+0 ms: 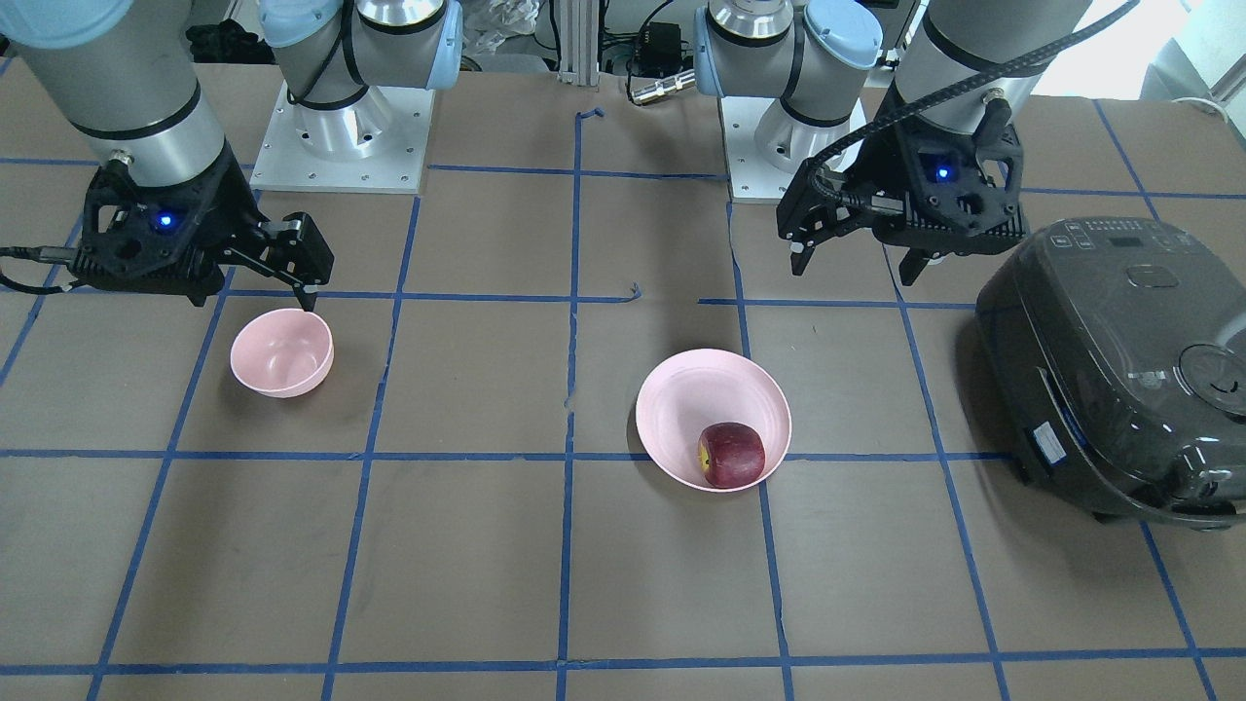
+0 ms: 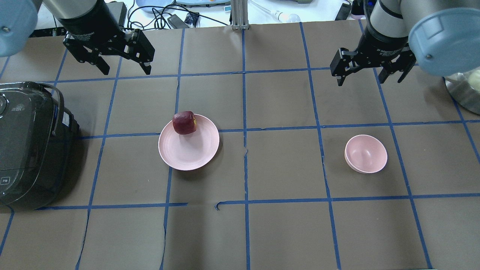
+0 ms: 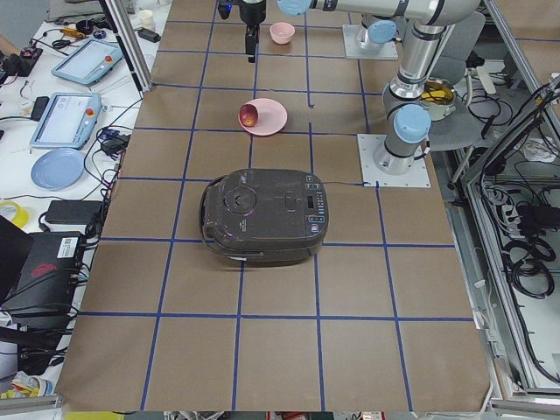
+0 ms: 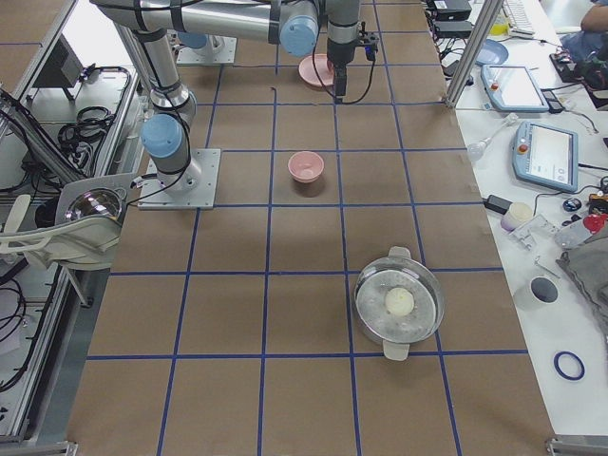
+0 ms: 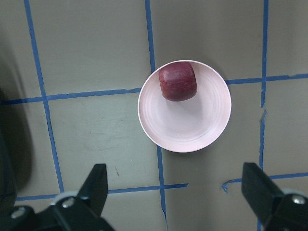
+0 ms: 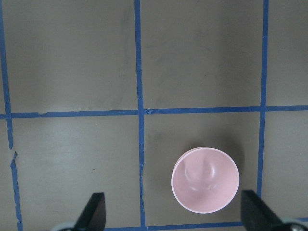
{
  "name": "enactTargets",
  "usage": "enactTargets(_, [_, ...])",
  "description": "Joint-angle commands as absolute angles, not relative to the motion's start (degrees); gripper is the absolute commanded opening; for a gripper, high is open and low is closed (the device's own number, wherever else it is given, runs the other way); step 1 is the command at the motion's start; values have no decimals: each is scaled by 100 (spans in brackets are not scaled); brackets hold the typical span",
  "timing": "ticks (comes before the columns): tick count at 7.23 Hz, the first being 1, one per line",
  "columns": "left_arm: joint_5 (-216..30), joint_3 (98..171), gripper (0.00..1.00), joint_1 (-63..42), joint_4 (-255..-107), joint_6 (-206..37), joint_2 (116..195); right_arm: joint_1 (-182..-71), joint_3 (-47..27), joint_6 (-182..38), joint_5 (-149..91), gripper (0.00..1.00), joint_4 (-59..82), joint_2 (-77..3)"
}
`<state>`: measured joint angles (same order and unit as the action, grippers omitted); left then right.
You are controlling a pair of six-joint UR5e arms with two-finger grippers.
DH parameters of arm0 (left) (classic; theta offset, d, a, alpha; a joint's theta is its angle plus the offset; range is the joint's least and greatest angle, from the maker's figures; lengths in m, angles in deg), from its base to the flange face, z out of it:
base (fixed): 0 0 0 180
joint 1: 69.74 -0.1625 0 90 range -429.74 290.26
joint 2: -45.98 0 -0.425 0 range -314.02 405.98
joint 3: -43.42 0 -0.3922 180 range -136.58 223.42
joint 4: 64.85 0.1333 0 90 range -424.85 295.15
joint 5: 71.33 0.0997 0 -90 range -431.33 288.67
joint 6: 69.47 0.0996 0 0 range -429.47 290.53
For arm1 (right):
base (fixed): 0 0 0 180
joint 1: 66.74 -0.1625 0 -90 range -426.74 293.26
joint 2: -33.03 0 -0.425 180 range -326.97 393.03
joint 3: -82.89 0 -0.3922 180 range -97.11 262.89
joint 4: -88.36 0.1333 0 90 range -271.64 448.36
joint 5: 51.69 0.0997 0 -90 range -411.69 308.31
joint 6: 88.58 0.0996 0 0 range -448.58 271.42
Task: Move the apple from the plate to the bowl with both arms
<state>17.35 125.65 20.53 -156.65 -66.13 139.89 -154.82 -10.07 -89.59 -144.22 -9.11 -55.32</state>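
Note:
The dark red apple [image 2: 184,122] lies at the far rim of the wide pink plate [image 2: 191,150], left of the table's middle; both also show in the front view, the apple [image 1: 731,455] on the plate [image 1: 681,409]. My left gripper [image 2: 126,71] hangs open and empty above the table, beyond the plate; its wrist view looks down on the apple [image 5: 178,81] and the plate [image 5: 187,130]. The small pink bowl [image 2: 366,153] stands empty on the right. My right gripper [image 2: 369,80] hangs open and empty beyond the bowl [image 6: 205,180].
A dark rice cooker [image 2: 26,146] sits at the table's left edge, near the plate. A metal pot [image 4: 399,304] with a pale round thing in it stands at the right end. The arm bases [image 1: 341,136] are bolted along the robot's side.

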Motion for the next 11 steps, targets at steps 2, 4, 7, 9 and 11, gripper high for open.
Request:
enactTargets(2, [1762,12551,100,2053,-15643,-6622,13976,-15805,-1036,-8884,-14230,100,-238,-5907])
enactTargets(4, [1753,12560,100,2053,-15634,-6613,13976,-15815,-1027,-8858,-14204,100,-269,-5908])
enactTargets(7, [1753,12578,100,2053,-15626,-6622,14037,-15815,-1027,-8375,-14195,100,-269,-5908])
enactTargets(9, [1753,12569,100,2053,-15582,-6622,14046,-15815,-1036,-8401,-14195,100,-269,-5908])
enactTargets(11, [1753,12578,100,2053,-15590,-6622,14011,-15815,-1036,-8401,-14195,100,-278,-5899])
